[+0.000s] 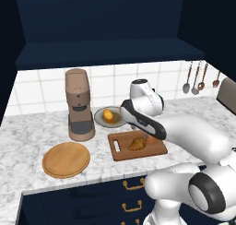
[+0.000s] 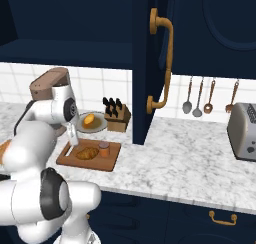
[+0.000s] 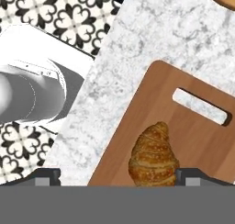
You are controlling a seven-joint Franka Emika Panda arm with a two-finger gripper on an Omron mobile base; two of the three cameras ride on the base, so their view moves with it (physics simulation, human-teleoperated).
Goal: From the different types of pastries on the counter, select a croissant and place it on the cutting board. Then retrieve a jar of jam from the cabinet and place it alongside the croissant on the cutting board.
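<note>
The croissant (image 3: 153, 156) and jar of jam (image 2: 104, 149) sit side by side on the cutting board (image 2: 111, 160), as asked. The jaws stand wide just above the board, holding nothing, apparently done.

Cutting board (image 2: 111, 161) on counter (image 2: 190, 158). Croissant (image 2: 87, 153) lies on board; jar of jam (image 2: 104, 149) upright just beside it at 3 o'clock. Yellow-orange pastry (image 2: 89, 120) on grey plate (image 2: 100, 125), 12 o'clock of board. Gripper (image 2: 73, 137) above board's left end, jaw state unclear.
</note>
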